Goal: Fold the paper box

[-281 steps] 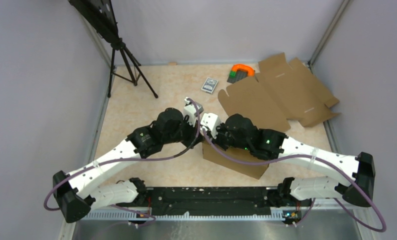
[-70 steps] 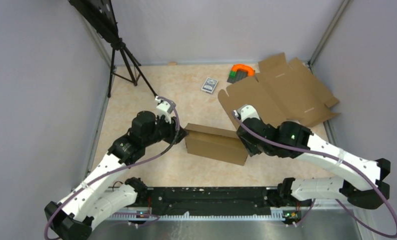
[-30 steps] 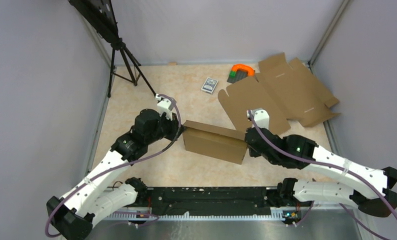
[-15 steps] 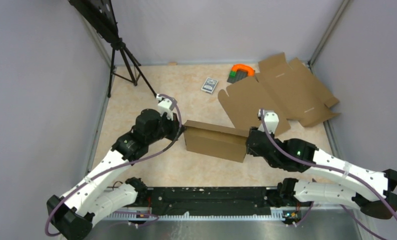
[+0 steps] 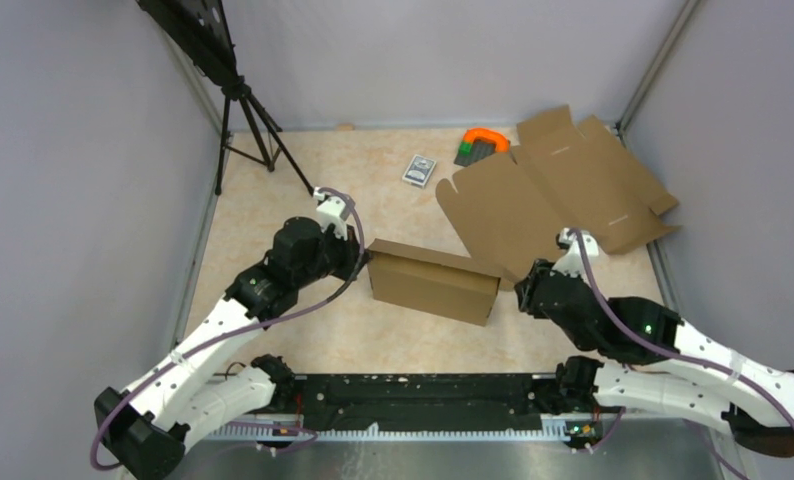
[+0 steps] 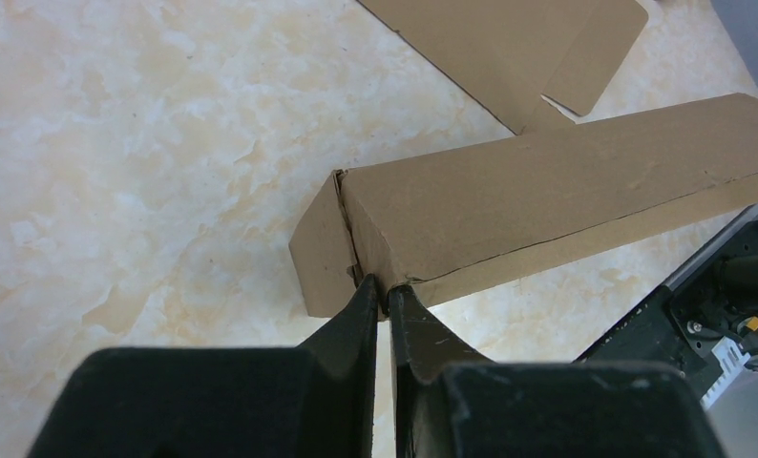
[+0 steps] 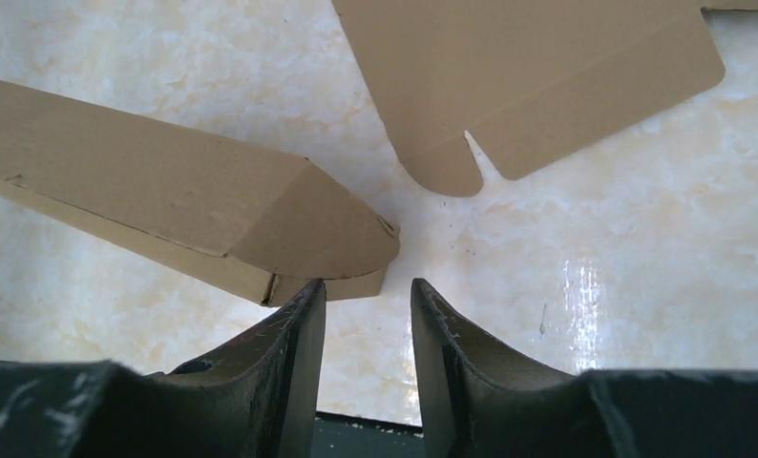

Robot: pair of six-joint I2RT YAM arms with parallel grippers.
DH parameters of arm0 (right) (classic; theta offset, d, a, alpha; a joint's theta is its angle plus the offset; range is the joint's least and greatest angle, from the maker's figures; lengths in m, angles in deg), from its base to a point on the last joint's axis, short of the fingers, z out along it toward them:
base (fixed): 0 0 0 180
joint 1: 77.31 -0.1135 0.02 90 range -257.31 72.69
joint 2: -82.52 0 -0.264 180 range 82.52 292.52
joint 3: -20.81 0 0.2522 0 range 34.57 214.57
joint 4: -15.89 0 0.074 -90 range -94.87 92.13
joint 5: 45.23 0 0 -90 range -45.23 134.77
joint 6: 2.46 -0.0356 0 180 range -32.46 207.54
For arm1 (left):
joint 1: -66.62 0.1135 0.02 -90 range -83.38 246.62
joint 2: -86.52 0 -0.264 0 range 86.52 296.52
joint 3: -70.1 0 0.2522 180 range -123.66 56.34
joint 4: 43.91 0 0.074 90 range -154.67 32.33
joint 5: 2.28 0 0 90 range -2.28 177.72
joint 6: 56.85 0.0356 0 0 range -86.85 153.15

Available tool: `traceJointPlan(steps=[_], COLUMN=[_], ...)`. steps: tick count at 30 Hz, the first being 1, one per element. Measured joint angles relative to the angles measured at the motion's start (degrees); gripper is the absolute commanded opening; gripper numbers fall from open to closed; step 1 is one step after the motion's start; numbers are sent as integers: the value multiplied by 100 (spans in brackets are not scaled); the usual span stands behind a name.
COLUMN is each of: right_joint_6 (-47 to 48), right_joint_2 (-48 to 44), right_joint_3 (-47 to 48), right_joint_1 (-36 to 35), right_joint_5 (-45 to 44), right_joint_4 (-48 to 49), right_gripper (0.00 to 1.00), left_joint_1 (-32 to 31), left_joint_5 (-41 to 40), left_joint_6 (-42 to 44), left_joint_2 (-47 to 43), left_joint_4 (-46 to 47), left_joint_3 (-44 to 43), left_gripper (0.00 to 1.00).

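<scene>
The paper box [image 5: 433, 280] lies folded into a long shallow brown form in the middle of the table. In the left wrist view the box [image 6: 566, 181] runs off to the right, and my left gripper [image 6: 387, 289] is shut on the near corner at its left end, where a side flap [image 6: 320, 258] sticks out. From above, the left gripper [image 5: 361, 262] sits against that end. My right gripper [image 5: 521, 285] stands open just off the box's right end, apart from it. In the right wrist view the right gripper [image 7: 368, 284] holds nothing, and the box's rounded end flap [image 7: 337, 239] lies just ahead of its left finger.
A second brown cardboard blank [image 5: 563, 190] lies flat at the back right, one flap [image 7: 528, 76] reaching toward the right gripper. A small grey card pack [image 5: 420, 169] and an orange and green object [image 5: 483, 143] sit near the back. A tripod [image 5: 253, 120] stands at the back left.
The right gripper has opened and drawn back to the right, off the box's right end. The left gripper has stayed shut at the left end, and the box has barely moved.
</scene>
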Motion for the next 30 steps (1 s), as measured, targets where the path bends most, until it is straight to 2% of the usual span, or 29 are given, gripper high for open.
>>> traceJointPlan(steps=[3, 5, 9, 15, 19, 22, 24, 26, 30], right_joint_6=[87, 313, 787, 1427, 1749, 1808, 1808, 1829, 1980], right_joint_2=[140, 413, 866, 813, 839, 997, 1082, 1137, 1292], right_joint_3=[0, -4, -118, -271, -240, -94, 2, 98, 208], right_joint_1=[0, -2, -2, -2, -2, -37, -68, -83, -90], right_joint_5=[-44, -42, 24, -13, -151, -267, -328, -369, -389], right_joint_4=[-33, 4, 267, 629, 684, 654, 586, 492, 487], right_gripper=[47, 49, 49, 45, 53, 65, 64, 57, 51], left_joint_1=[2, 2, 2, 2, 2, 2, 4, 9, 9], left_joint_5=[-4, -9, -4, -13, -28, -28, -55, -85, -85], left_joint_6=[2, 2, 4, 9, 11, 11, 28, 33, 33], left_joint_2=[0, 0, 0, 37, 37, 37, 37, 42, 63], left_joint_4=[2, 0, -11, -42, -81, -81, -90, -103, -118], left_joint_3=[0, 0, -2, -44, -63, -63, -72, -87, -114], left_gripper=[8, 8, 8, 8, 8, 8, 8, 8, 8])
